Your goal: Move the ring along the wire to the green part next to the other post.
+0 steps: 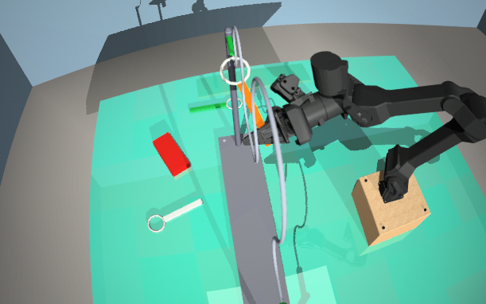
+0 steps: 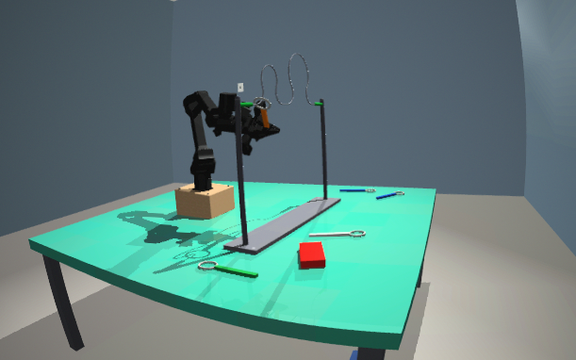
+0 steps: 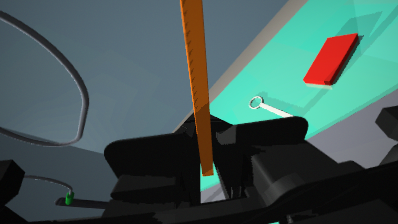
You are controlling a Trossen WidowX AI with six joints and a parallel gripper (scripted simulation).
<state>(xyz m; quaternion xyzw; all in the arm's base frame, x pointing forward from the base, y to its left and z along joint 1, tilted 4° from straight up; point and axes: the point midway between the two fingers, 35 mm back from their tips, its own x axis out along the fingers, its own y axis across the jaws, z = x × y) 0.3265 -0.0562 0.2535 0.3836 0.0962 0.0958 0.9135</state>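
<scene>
The ring [image 1: 221, 72] [image 2: 262, 98] is around the wire just past the near green part [image 1: 230, 44] [image 2: 247, 104], where the grey wire [image 1: 281, 179] [image 2: 298, 55] [image 3: 86, 95] begins. Whether the ring touches it cannot be told. The ring is tilted, with its orange handle [image 1: 251, 105] [image 2: 265, 118] [image 3: 195, 60] slanting down from it. My gripper [image 1: 253, 138] [image 2: 271, 130] [image 3: 199, 116] is shut on the lower part of the handle, below the wire. The far green part [image 2: 319, 104] [image 3: 69, 198] is at the other post [image 2: 324, 151].
The near post [image 1: 233, 103] [image 2: 241, 179] stands beside the ring. The wire's tall loops rise beyond it, above the grey base [image 1: 247, 207] [image 2: 284, 225]. A red block [image 1: 171, 154] [image 2: 312, 254] [image 3: 331, 60], a white-handled ring and a green-handled ring lie on the table.
</scene>
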